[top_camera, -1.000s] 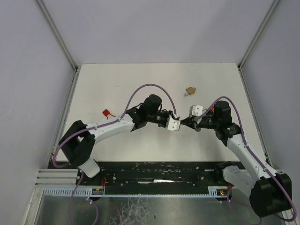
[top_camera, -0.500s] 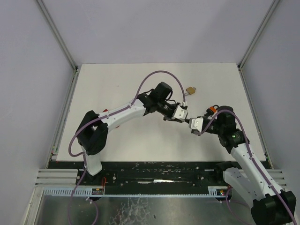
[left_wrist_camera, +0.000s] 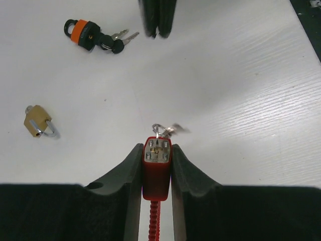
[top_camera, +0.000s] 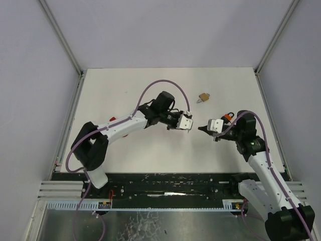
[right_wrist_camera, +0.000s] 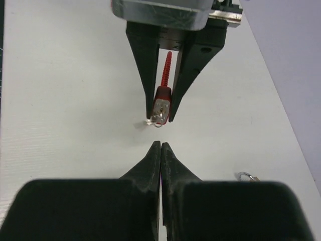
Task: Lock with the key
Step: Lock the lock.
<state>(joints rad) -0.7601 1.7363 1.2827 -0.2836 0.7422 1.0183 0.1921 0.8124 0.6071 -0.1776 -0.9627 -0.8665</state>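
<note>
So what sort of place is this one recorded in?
Probably a lab robot test cell: a bare white table boxed in by plain walls on metal rails, a left arm and right arm bolted at its near edge, and padlocks laid out, such as the brass padlock and orange padlock.

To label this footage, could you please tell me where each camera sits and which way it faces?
Top external: above, behind the bases, looking down at the table; left arm and right arm show.
Left wrist: faces the right fingers; own left fingers clamp the red padlock.
Right wrist: faces the left fingers; own shut fingers show.
Both wrist views share the red padlock.
</note>
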